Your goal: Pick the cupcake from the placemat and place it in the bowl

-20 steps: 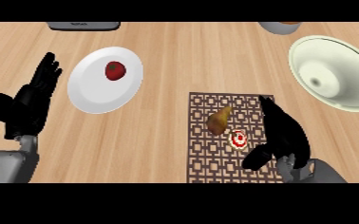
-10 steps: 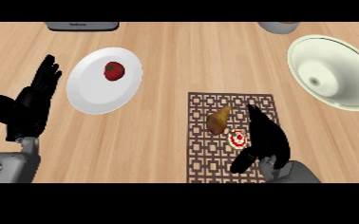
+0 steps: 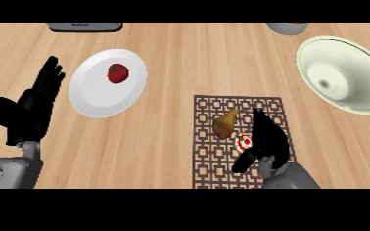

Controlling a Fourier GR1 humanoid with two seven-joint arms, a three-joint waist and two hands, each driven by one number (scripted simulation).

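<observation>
Now my right hand [image 3: 269,138] sits open against the cupcake [image 3: 244,141] on the placemat [image 3: 217,164]; I should curl round it without nudging the pear [image 3: 225,123] just left. My left hand [image 3: 37,102] rests open far left.

counter [image 3: 180,68]: we see pale wood, grain running away from us, matt finish
placemat [image 3: 217,164]: we read it as a brown openwork lattice, matt
plate [image 3: 94,98]: smooth white, looks ceramic to us
bowl [image 3: 347,93]: cream, smooth, softly shaded inside
right hand [image 3: 269,139]: matt black
forearms [image 3: 14,173]: we see plain grey, smooth
</observation>
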